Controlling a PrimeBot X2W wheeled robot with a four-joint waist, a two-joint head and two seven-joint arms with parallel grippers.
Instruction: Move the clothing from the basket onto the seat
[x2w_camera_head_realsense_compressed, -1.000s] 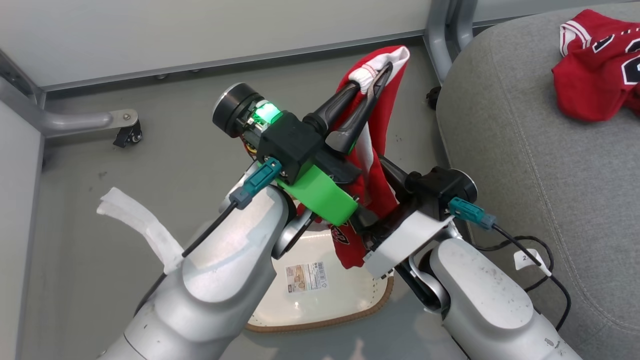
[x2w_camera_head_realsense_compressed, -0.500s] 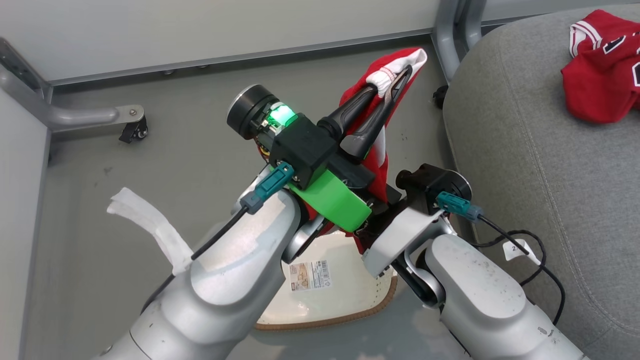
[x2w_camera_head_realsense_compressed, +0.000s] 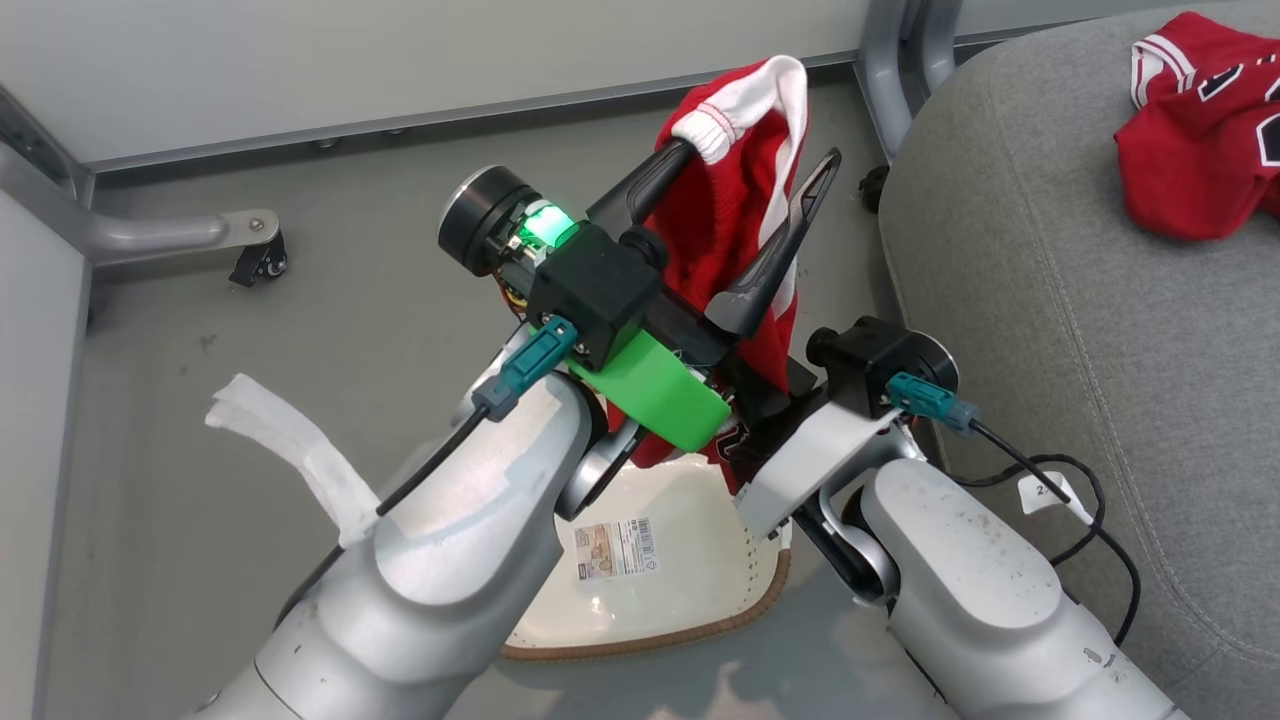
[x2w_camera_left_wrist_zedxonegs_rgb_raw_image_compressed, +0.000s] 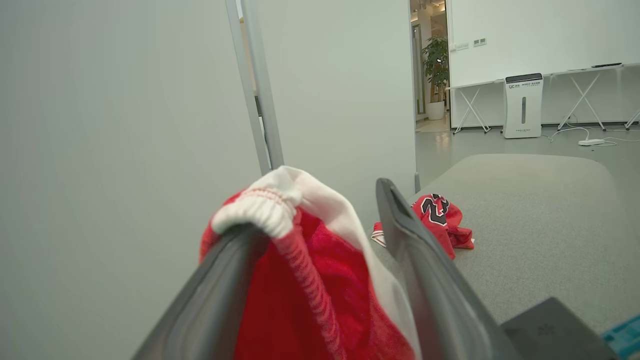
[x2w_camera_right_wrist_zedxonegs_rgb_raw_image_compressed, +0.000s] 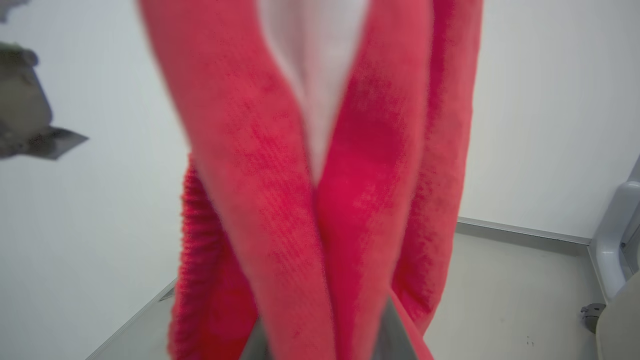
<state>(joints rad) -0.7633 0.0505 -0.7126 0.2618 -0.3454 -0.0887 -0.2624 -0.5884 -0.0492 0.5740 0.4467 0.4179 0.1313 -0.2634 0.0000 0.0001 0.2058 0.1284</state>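
I see the shorts (x2w_camera_head_realsense_compressed: 740, 200) hung over one finger of the left gripper (x2w_camera_head_realsense_compressed: 757, 155), top centre of head view, w/ the basket (x2w_camera_head_realsense_compressed: 680, 590) below at btm centre. Seat (x2w_camera_head_realsense_compressed: 1050, 300) takes the right side; jersey (x2w_camera_head_realsense_compressed: 1200, 170) lies on it, upper-right corner.

A grey floor (x2w_camera_head_realsense_compressed: 300, 350) runs up to pale partition walls (x2w_camera_head_realsense_compressed: 400, 60). From the left panel a metal foot (x2w_camera_head_realsense_compressed: 150, 238) sticks out, ending in a black caster (x2w_camera_head_realsense_compressed: 255, 268). Another caster (x2w_camera_head_realsense_compressed: 872, 188) sits beside a grey upright post (x2w_camera_head_realsense_compressed: 885, 50). Further off stand a potted plant (x2w_camera_left_wrist_zedxonegs_rgb_raw_image_compressed: 436, 62), a white floor-standing unit (x2w_camera_left_wrist_zedxonegs_rgb_raw_image_compressed: 522, 106) and a folding table (x2w_camera_left_wrist_zedxonegs_rgb_raw_image_compressed: 470, 102), with a power strip (x2w_camera_left_wrist_zedxonegs_rgb_raw_image_compressed: 591, 142) lying on the floor.
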